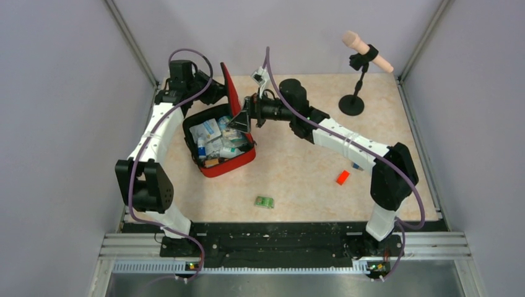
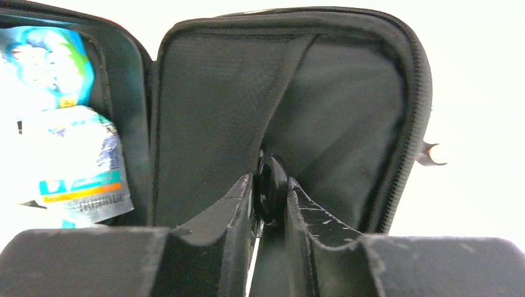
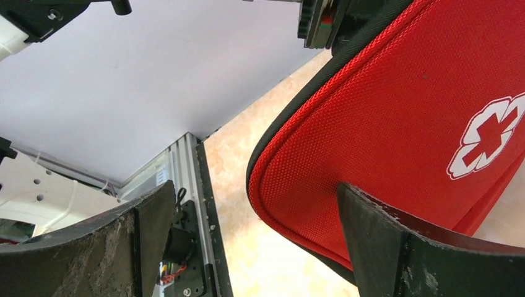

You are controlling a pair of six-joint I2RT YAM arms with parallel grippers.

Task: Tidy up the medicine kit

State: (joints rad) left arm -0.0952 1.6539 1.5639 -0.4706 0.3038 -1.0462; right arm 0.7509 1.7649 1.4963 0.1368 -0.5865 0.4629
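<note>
The red medicine kit [image 1: 230, 166] lies open at the left of the table, its tray packed with white and blue packets [image 1: 213, 139]. Its lid [image 1: 230, 83] stands upright. My left gripper [image 1: 213, 93] reaches at the lid's black lining [image 2: 210, 111] from the left. Its jaws [image 2: 270, 185] stand narrowly apart, with a glossy black object between the fingertips. My right gripper [image 1: 242, 119] is wide open at the lid's red outer face [image 3: 402, 105], which bears a white cross [image 3: 489, 136]. One finger [image 3: 384, 241] rests against that face.
A small red block [image 1: 342, 177] lies near the right arm and a green packet [image 1: 265, 202] near the table's front. A microphone on a black stand [image 1: 356, 93] is at the back right. Metal frame rails [image 3: 186, 185] border the table.
</note>
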